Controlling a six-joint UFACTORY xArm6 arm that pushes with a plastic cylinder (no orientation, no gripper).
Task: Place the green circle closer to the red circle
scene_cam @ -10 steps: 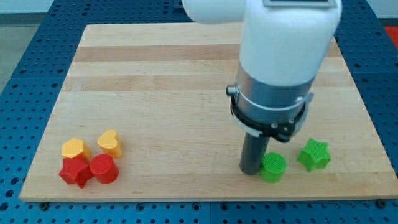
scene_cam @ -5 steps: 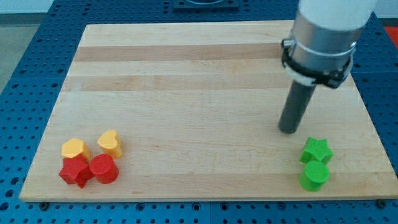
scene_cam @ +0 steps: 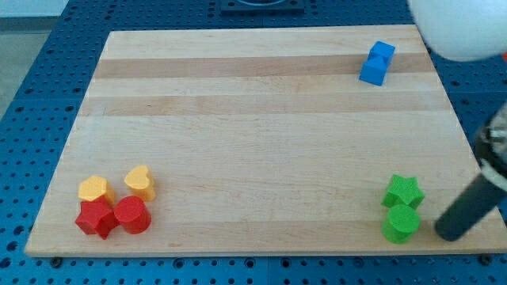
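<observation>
Right, camera view, the only one: my tip [scene_cam: 448, 234] sits near the bench's bottom right corner, just to the right of the green circle [scene_cam: 400, 224], close beside it with a thin gap showing, not clearly touching. No claw on this rig, only a dark rod, so there is nothing to report as open or closed.

The green circle lies near the bottom right corner of the bench [scene_cam: 253, 134], tucked right under the green star [scene_cam: 403, 191], the two touching or nearly so. The red circle [scene_cam: 132, 214] is far off near the bottom left corner, beside the red star [scene_cam: 96, 218], with the yellow heart [scene_cam: 140, 181] and another yellow block [scene_cam: 96, 190], shape unclear, just above them. Two blue blocks sit touching near the top right corner, well apart from everything else.

Key relation: green circle lies directly left of my tip, and the red circle lies farther left along the same bottom edge. So tip, green circle and red circle line up roughly along one leftward line; a straight push left looks right, judging from this.

No containers on the bench, nothing held in anything.
</observation>
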